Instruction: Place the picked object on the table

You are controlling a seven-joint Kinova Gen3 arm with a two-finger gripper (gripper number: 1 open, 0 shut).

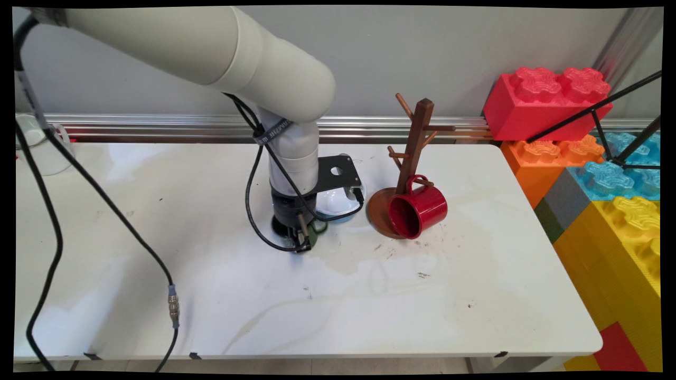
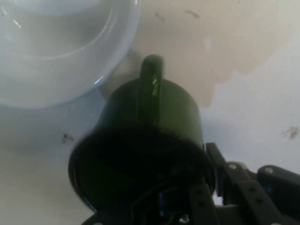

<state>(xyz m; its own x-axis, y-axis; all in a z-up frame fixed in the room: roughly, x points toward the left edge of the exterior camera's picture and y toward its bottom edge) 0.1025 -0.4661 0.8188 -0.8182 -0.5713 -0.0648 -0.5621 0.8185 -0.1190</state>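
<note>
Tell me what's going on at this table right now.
The white Kinova arm has its gripper lowered to the white table, right at a dark green mug that stands upright with its handle out to the side, beside a pale blue bowl. Whether the gripper has closed on the mug can't be seen. To the right, a red mug hangs by its handle from a peg of a wooden mug tree. Big toy bricks are stacked past the table's right end.
</note>
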